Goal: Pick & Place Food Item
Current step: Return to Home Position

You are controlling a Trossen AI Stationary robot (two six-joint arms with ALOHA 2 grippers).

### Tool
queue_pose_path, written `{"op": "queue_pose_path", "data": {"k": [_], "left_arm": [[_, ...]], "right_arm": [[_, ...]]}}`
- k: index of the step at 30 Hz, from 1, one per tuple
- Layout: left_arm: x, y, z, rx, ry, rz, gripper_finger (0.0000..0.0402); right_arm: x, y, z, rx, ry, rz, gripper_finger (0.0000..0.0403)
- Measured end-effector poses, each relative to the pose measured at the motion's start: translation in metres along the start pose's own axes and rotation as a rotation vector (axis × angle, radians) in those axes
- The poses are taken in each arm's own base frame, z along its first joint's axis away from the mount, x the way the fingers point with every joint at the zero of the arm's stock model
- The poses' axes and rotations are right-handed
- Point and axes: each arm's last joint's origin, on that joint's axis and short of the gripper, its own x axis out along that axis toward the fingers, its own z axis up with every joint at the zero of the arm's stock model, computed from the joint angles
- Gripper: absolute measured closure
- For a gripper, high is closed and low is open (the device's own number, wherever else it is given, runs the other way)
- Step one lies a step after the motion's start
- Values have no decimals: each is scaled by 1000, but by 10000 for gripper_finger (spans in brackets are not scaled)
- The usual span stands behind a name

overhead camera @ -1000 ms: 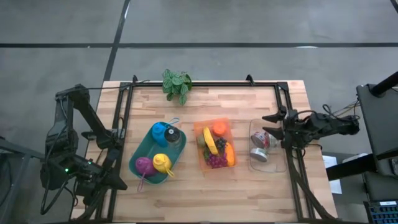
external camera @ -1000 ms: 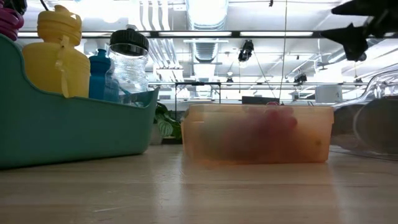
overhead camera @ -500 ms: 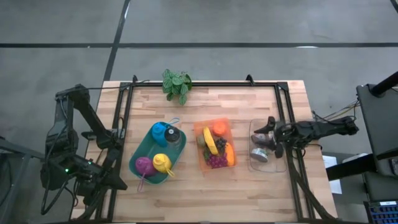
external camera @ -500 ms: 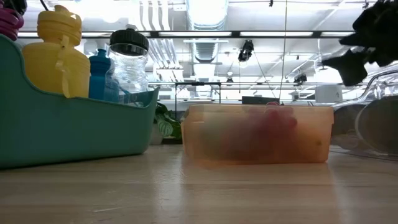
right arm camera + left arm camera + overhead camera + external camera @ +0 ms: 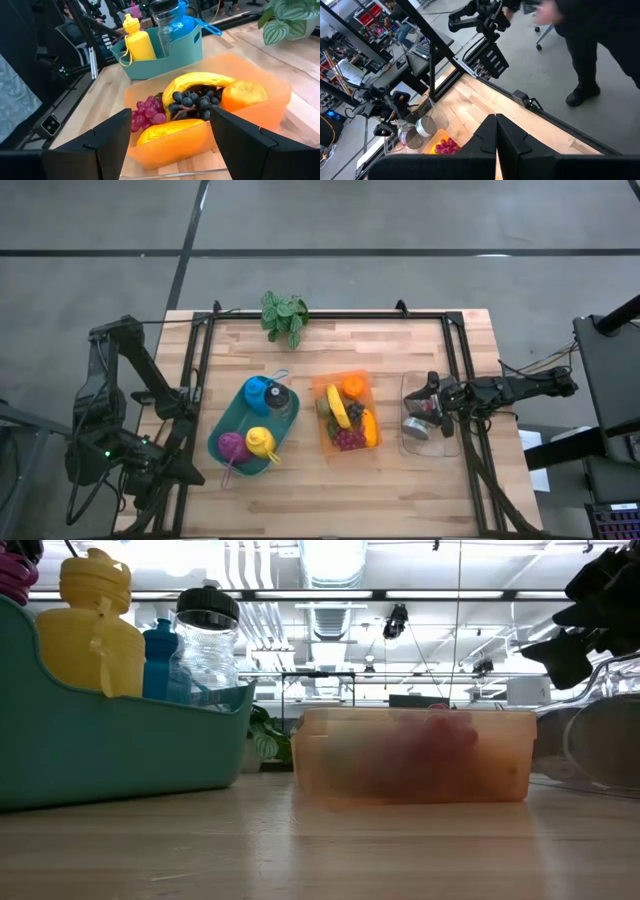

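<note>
right pincer (image 5: 432,394) | shifted farther over transparent bin (image 5: 446,447) | now lower

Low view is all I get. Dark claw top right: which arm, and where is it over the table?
Observer: It's the right claw. The high view puts it over the transparent bin at the table's right side.
Operator: Holding anything?
Observer: No. Its wrist view shows it wide open with nothing in it.
Operator: Cans in the bin?
Observer: Yes, the high view shows cans lying inside it.
Operator: Left arm?
Observer: It is folded back at the table's left edge. The left claw is shut, per its wrist view.
</note>
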Motion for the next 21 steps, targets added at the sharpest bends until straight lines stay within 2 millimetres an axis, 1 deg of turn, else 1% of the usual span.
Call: {"op": "queue_pose_path", "data": {"k": [21], "left_arm": [[0,0,0,-1,-1,0,399]], "right_arm": [[1,0,0,-1,6,-4,136]]}}
